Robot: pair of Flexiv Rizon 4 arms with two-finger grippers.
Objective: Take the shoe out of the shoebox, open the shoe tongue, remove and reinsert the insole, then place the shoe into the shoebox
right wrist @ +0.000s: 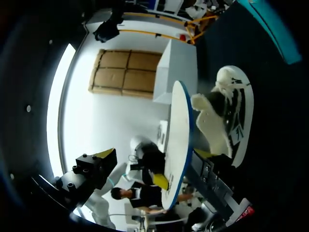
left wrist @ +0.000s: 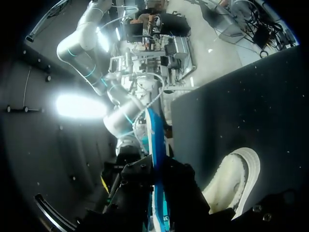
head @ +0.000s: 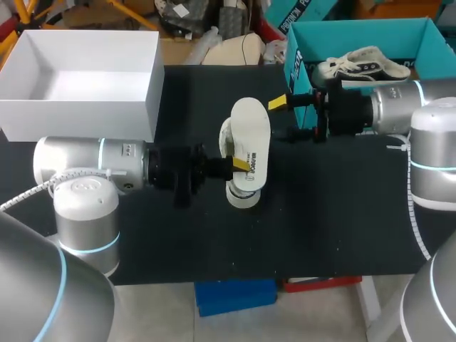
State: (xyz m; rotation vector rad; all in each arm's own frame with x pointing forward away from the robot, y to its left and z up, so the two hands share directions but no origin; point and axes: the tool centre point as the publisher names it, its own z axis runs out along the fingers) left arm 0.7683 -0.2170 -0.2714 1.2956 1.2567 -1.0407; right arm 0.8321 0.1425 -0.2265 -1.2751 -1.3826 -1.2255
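Over the black table (head: 342, 214), left pincer (head: 239, 165) clamps insole (head: 251, 135) above shoe (head: 241, 194).

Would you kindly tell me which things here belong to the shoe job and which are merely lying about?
Job: insole, shoe on the table, teal shoebox.
Lying about: white box, second shoe inside the shoebox.

Blue-edged insole (right wrist: 176, 130), seen edge-on between the right gripper's (right wrist: 153, 155) spread fingers, beside a white sneaker (right wrist: 231, 106) on the black surface (right wrist: 273, 145).
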